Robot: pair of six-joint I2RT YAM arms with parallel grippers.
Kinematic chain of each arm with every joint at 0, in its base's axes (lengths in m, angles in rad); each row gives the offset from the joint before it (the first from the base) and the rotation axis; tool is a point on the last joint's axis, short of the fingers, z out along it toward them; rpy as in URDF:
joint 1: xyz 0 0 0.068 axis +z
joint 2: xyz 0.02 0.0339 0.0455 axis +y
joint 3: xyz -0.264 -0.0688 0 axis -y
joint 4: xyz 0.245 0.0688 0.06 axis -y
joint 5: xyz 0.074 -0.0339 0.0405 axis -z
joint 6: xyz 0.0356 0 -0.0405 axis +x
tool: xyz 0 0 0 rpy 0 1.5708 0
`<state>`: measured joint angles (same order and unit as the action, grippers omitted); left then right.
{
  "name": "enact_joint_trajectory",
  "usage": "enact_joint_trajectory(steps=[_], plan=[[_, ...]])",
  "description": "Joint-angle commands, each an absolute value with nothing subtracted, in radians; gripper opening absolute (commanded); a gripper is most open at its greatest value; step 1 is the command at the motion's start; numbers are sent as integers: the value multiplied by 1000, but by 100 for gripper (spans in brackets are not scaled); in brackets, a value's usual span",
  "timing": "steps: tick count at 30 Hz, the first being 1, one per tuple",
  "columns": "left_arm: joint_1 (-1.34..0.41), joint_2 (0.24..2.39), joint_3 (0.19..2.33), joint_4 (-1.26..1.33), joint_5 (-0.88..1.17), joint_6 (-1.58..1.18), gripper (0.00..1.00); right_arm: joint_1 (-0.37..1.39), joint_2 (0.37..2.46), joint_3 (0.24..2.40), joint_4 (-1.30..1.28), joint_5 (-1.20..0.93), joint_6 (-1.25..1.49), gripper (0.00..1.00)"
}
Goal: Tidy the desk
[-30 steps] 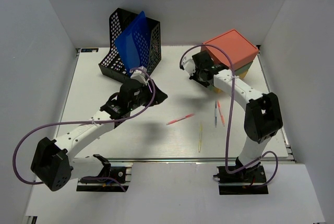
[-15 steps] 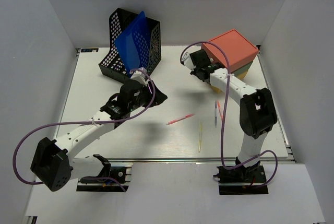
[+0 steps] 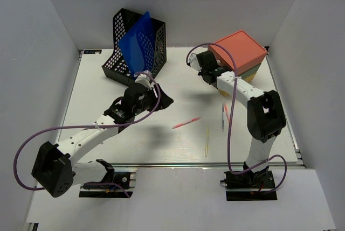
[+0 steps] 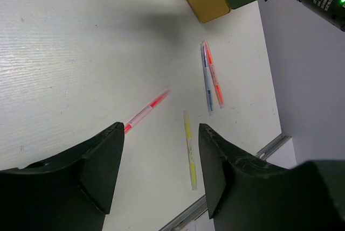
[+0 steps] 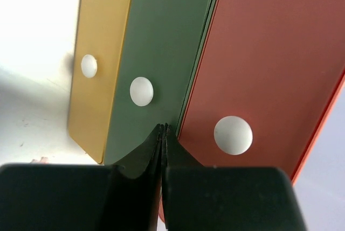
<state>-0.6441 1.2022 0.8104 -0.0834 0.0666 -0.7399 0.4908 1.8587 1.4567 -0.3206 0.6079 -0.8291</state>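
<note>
The white desk point(image 3: 108, 96) holds a stack of three drawers point(image 3: 241, 52): red on top, green, then yellow, each with a white knob. My right gripper point(image 5: 163, 129) is shut and empty, its tips at the seam between the green drawer point(image 5: 156, 53) and the red drawer point(image 5: 269, 53); it also shows in the top view point(image 3: 211, 69). My left gripper point(image 4: 160, 128) is open and empty, held above the desk's middle point(image 3: 166, 100). A pink pen point(image 4: 145, 111), a yellow pen point(image 4: 189, 150), a blue pen point(image 4: 206, 80) and an orange pen point(image 4: 214, 77) lie loose.
A black mesh file holder point(image 3: 156, 42) with a blue folder point(image 3: 137, 40) stands tilted at the back left. Pale grey walls close in three sides. A metal rail point(image 3: 215, 162) runs along the near edge. The pens lie in the front right part of the desk.
My right arm has swung its elbow in and pushed the shut gripper closer to the drawer fronts. The left arm and the pens have not moved.
</note>
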Motion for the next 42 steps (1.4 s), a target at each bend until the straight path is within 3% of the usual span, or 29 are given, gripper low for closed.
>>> enact_joint_trajectory(steps=[1,10,13,17,18,19,21,22,23,26,29,30,31,32,33,35,36,42], plan=[[-644,1174,810,-78,57,-726,67,477,1871,1448,-262,655,-865,0],[-644,1173,798,-49,69,-730,68,472,1865,1474,-316,638,-845,0],[-644,1186,792,-8,101,-736,69,469,1812,1578,-527,404,-749,0],[-644,1270,810,100,167,-752,67,468,1666,1611,-681,-68,-690,0],[-644,1291,818,124,195,-756,66,466,1645,1608,-696,-125,-675,6],[-644,1316,828,179,213,-778,64,460,1625,1603,-736,-228,-643,24],[-644,1403,836,253,251,-804,57,459,1577,1585,-759,-303,-602,44],[-644,1439,845,328,283,-837,53,447,1559,1571,-764,-333,-562,65],[-644,1475,863,369,299,-856,44,445,1522,1557,-768,-377,-548,75],[-644,1653,940,536,373,-933,22,411,1464,1513,-769,-445,-486,82],[-653,1859,1062,673,432,-1021,20,351,1413,1497,-753,-482,-402,80],[-653,1906,1093,736,436,-1040,21,330,1402,1494,-733,-486,-379,72],[-653,1992,1129,748,437,-1066,23,319,1382,1491,-727,-495,-362,60],[-653,2034,1202,752,430,-1078,26,304,1373,1490,-720,-492,-330,36],[-663,2104,1231,773,422,-1112,35,289,1361,1486,-704,-474,-310,0],[-663,2164,1281,804,410,-1149,42,268,1348,1483,-703,-489,-293,0],[-663,2189,1317,825,403,-1179,50,244,1342,1476,-704,-489,-288,0],[-663,2336,1456,770,348,-1233,61,187,1281,1443,-687,-525,-250,0]])
